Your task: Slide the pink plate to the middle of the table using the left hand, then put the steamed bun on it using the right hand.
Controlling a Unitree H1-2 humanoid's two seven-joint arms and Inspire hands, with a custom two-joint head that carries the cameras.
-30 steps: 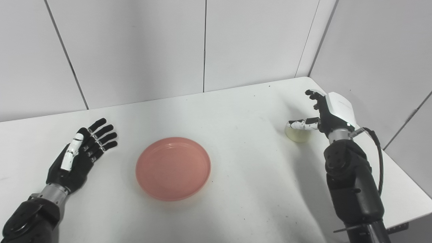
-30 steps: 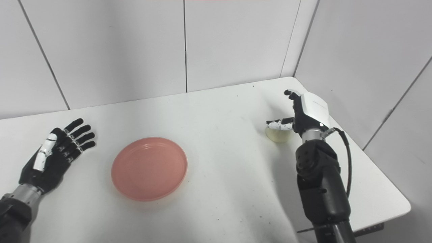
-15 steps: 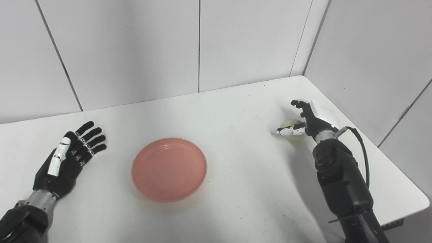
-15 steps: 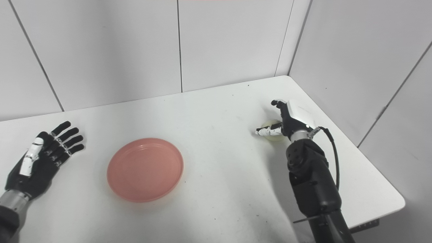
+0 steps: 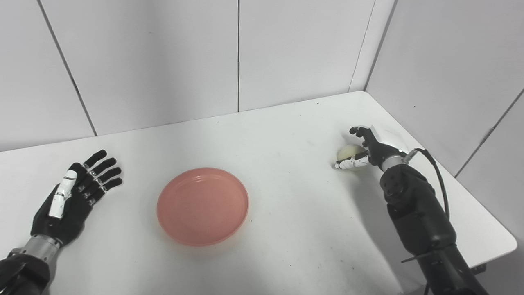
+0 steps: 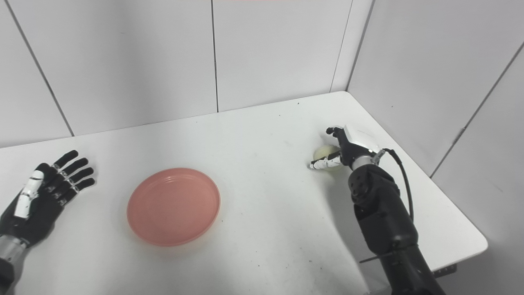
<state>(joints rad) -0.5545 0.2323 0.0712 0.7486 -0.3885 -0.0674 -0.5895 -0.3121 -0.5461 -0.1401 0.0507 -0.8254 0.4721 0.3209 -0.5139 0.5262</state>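
Note:
The pink plate (image 5: 203,205) lies empty on the white table (image 5: 286,229), a little left of the middle. A pale steamed bun (image 5: 347,152) sits on the table near the far right corner. My right hand (image 5: 364,148) is down at the bun, with the fingers (image 5: 357,131) curled over its far side and the thumb (image 5: 347,164) stretched along its near side. The hand is not closed tight on the bun. My left hand (image 5: 75,196) rests open on the table left of the plate, fingers spread, a gap between it and the rim.
Grey wall panels (image 5: 237,57) close off the table's back and right sides. The table's right edge (image 5: 479,205) runs just beyond my right arm (image 5: 417,217). A black cable (image 5: 438,172) loops off the right wrist.
The camera has shifted a little. My right hand has dropped from above the bun to around it. My left hand has drawn back from the plate towards the left. The plate has not moved.

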